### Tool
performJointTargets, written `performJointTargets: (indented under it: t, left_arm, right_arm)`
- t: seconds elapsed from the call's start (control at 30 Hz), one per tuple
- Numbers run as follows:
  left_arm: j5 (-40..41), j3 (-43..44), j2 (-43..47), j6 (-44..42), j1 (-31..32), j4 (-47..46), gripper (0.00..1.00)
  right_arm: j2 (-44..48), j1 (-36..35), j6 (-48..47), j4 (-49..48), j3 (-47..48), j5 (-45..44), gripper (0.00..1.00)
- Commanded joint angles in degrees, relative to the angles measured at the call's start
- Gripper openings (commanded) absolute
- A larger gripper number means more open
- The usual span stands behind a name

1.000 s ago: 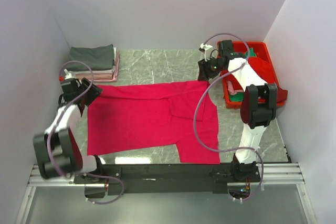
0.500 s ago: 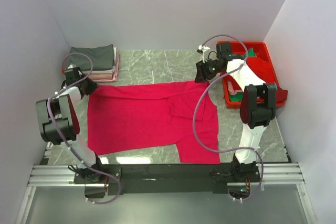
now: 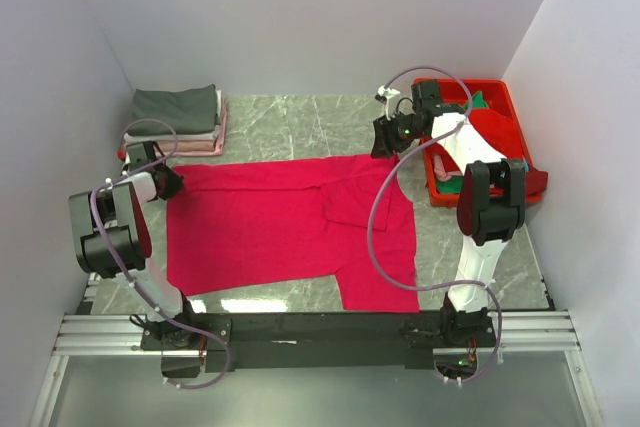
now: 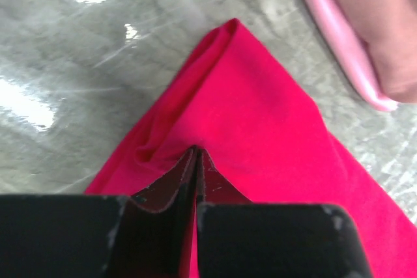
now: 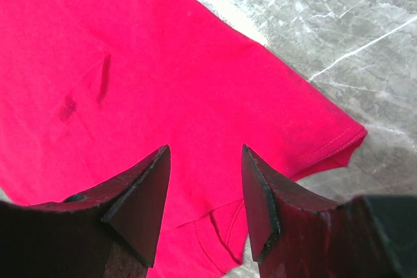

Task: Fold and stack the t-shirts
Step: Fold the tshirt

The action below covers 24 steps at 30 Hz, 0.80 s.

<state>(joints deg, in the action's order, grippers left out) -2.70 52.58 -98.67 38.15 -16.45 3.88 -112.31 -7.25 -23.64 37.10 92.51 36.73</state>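
Note:
A large crimson-pink t-shirt (image 3: 290, 222) lies spread flat on the marble table (image 3: 300, 117). My left gripper (image 3: 168, 180) is at its far left corner, by the folded stack. In the left wrist view the left gripper (image 4: 197, 155) has its jaws pressed together on a pinch of the crimson cloth (image 4: 260, 109). My right gripper (image 3: 386, 143) hovers at the shirt's far right corner. The right wrist view shows the right gripper (image 5: 205, 154) open over the crimson shirt (image 5: 163, 63), with nothing between its fingers.
A stack of folded t-shirts (image 3: 180, 117), dark grey on top with white and pale pink below, sits at the far left; its pink edge (image 4: 339, 37) is close to my left gripper. A red bin (image 3: 507, 95) at the right holds red (image 3: 500, 132) and teal-green (image 3: 478, 102) shirts.
My left arm lowered to the shirt's far left corner and its jaws closed on the cloth. The right gripper shifted slightly left and stayed open.

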Motion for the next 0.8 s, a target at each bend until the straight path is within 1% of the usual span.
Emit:
performJointTargets:
  t: [0.0, 0.2, 0.27, 0.37, 0.4, 0.53, 0.63, 0.67, 0.73, 0.77]
  left_arm:
    - [2.5, 2.2, -0.3, -0.8, -0.7, 2.3, 0.08]
    - [2.5, 1.3, 3.0, -0.5, -1.4, 2.6, 0.12]
    - [2.5, 0.9, 3.9, -0.4, -2.2, 2.4, 0.13]
    - [1.6, 0.2, 6.4, -0.5, -3.3, 1.4, 0.20]
    - [1.7, -0.3, 7.3, -0.4, -3.5, 1.0, 0.24]
    - [0.2, -0.5, 11.6, -0.2, -4.7, -0.1, 0.25]
    - [-2.5, -0.5, 12.9, -0.9, -5.0, -1.8, 0.27]
    - [-4.3, -0.4, 12.8, -1.5, -5.0, -2.4, 0.28]
    - [-7.0, 0.4, 11.4, -2.6, -5.0, -3.3, 0.28]
    - [-8.1, 0.9, 10.7, -2.8, -5.0, -3.1, 0.28]
  right_arm:
    - [1.5, 0.0, -0.8, 0.3, 0.3, 0.0, 0.55]
    - [-0.8, 0.0, 0.1, -0.4, 2.1, -2.8, 0.55]
    - [-1.9, 0.0, 1.8, -1.2, 2.9, -5.3, 0.55]
    - [-5.0, 0.0, 3.2, -1.0, 5.3, -8.3, 0.54]
    - [-5.5, 0.0, 3.8, -1.2, 6.0, -9.6, 0.53]
    - [-7.6, 0.0, 3.7, -0.9, 7.7, -13.0, 0.51]
    - [-8.7, -0.1, 2.8, 0.1, 8.8, -14.1, 0.44]
    - [-9.6, -0.1, 2.4, 0.7, 9.9, -14.3, 0.40]
    - [-10.6, -0.1, 1.8, 2.1, 11.1, -14.8, 0.37]
    - [-11.8, -0.1, 1.8, 2.5, 12.3, -15.0, 0.34]
